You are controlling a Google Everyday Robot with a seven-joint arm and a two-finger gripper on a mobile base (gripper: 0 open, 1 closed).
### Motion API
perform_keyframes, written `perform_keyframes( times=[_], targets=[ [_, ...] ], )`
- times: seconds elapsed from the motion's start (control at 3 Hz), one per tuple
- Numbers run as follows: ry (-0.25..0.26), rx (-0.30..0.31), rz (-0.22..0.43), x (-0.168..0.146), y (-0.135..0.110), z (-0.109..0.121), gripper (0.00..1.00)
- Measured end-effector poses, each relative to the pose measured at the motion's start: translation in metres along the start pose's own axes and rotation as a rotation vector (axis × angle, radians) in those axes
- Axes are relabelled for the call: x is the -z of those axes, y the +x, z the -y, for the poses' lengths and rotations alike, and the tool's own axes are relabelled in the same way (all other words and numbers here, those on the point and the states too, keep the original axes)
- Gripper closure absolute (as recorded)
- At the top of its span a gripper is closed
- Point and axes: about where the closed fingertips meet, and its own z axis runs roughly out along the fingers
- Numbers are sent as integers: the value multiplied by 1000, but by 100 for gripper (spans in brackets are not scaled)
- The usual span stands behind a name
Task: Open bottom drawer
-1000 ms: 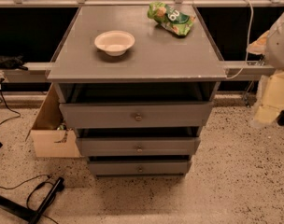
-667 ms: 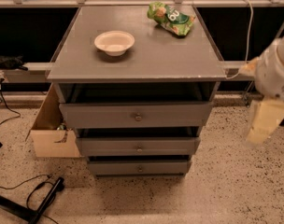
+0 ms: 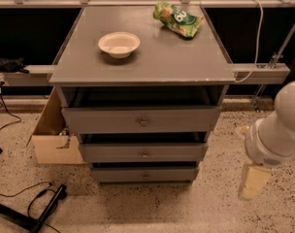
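Your gripper (image 3: 254, 181) hangs low at the right, well apart from the cabinet (image 3: 162, 57); it is open. The bottom drawer (image 3: 145, 174) is the lowest of three fronts, just above the floor, with nothing touching its knob (image 3: 145, 176).

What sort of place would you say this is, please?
Probably a robot test lab: a lone drawer cabinet on speckled floor, loose cables, a cardboard box, and the claw hanging low at right.
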Motion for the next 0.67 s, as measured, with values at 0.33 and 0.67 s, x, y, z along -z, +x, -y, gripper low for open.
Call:
perform_keyframes(
  times=[0.33, 0.67],
  targets=[
    [-51, -34, 6, -59, 18, -17, 0],
    [-56, -36, 12, -65, 18, -18, 0]
  ],
)
